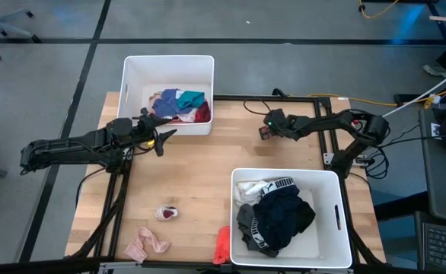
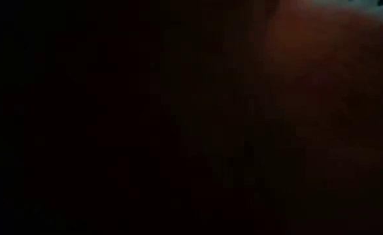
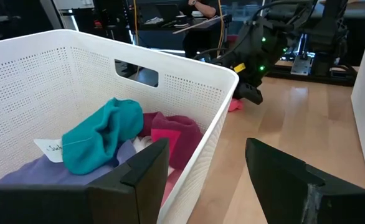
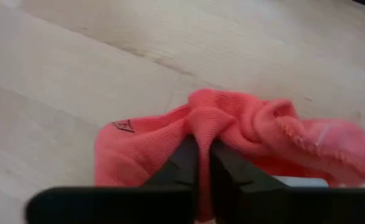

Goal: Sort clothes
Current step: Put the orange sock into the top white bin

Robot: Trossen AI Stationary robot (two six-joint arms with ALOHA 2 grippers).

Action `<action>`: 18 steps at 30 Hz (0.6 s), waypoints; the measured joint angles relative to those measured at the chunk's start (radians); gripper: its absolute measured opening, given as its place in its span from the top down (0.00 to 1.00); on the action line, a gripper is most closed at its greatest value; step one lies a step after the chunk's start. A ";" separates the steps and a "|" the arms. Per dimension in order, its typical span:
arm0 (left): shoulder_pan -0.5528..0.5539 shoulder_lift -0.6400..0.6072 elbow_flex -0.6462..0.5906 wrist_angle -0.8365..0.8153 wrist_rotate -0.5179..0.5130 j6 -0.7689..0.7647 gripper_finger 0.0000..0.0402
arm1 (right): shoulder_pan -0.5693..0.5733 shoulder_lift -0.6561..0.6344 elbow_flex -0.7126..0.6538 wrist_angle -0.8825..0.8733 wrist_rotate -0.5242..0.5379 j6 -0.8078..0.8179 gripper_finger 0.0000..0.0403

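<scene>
Clothes in teal, blue and red [image 1: 179,105] fill the white bin at 12 o'clock [image 1: 168,68]. Black, grey and white ones [image 1: 280,215] fill the bin at 5 o'clock [image 1: 337,221]. Right claw [image 4: 203,163], low on the surface [image 1: 200,175], pinches a pink sock [image 4: 245,134]. Left claw [image 1: 164,135] hangs spread beside the 12 o'clock bin.

Coral-pink sock [image 4: 232,140] bunched on tabletop, fold pinched between right fingers. Teal [image 3: 101,134], maroon [image 3: 173,134], blue and lavender garments heaped in far bin. Black garment [image 1: 284,213] with grey and white pieces piled in near bin. Pale pink sock [image 1: 147,245], small pink-white piece [image 1: 167,213], red sock [image 1: 221,245] loose along near tabletop edge.
</scene>
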 joint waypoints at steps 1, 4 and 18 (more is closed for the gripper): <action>0.000 0.000 0.000 0.000 0.000 0.003 0.50 | 0.006 0.001 -0.001 0.019 -0.008 -0.007 0.96; 0.000 0.000 0.000 0.000 0.000 0.016 0.50 | 0.022 0.004 0.003 0.087 -0.046 -0.034 0.91; 0.000 0.000 0.000 -0.008 0.000 0.057 0.50 | 0.143 0.009 0.213 0.144 -0.253 -0.213 0.95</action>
